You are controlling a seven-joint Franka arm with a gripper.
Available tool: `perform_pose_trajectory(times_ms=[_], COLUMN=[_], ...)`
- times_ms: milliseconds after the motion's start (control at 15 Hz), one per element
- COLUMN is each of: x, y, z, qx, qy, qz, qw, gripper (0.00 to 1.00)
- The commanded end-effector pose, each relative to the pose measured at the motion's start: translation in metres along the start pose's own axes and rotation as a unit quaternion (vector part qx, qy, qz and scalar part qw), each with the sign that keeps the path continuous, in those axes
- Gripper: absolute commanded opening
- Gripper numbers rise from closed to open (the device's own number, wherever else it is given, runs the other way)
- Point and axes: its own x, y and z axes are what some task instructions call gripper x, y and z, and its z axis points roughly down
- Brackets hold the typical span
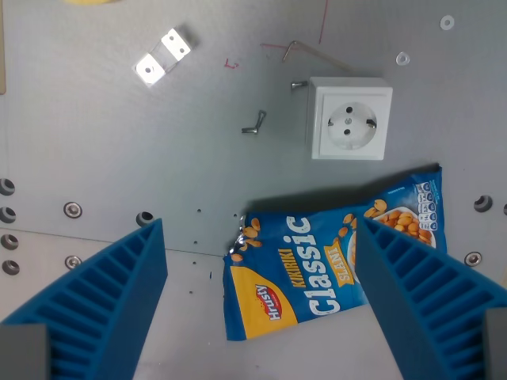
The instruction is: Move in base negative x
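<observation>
My gripper (261,245) looks down on a grey metal table. Its two blue ribbed fingers stand wide apart, one finger (103,301) at the wrist view's left and the other (428,293) at the right, with nothing between them. A blue snack bag (317,277) marked "Classic" lies flat on the table below and between the fingers. The right finger covers part of the bag.
A white wall socket (348,119) sits on the table beyond the bag. A small shiny metal bracket (162,57) lies at the upper left. A bent wire clip (253,124) and a thin wire (297,49) lie near the socket. Bolt holes (73,209) dot the table.
</observation>
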Motion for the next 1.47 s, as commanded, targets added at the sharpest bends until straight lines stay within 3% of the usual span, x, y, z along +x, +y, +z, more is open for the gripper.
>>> perform_pose_trajectory(times_ms=[67, 1467], x=[-0.005, -0.110], y=[-0.002, -0.042], z=[-0.003, 0.013], qx=[-0.001, -0.001], qy=[0.003, 0.003], qz=[0.000, 0.000], qw=[1.0000, 1.0000], gripper=[1.00, 1.00])
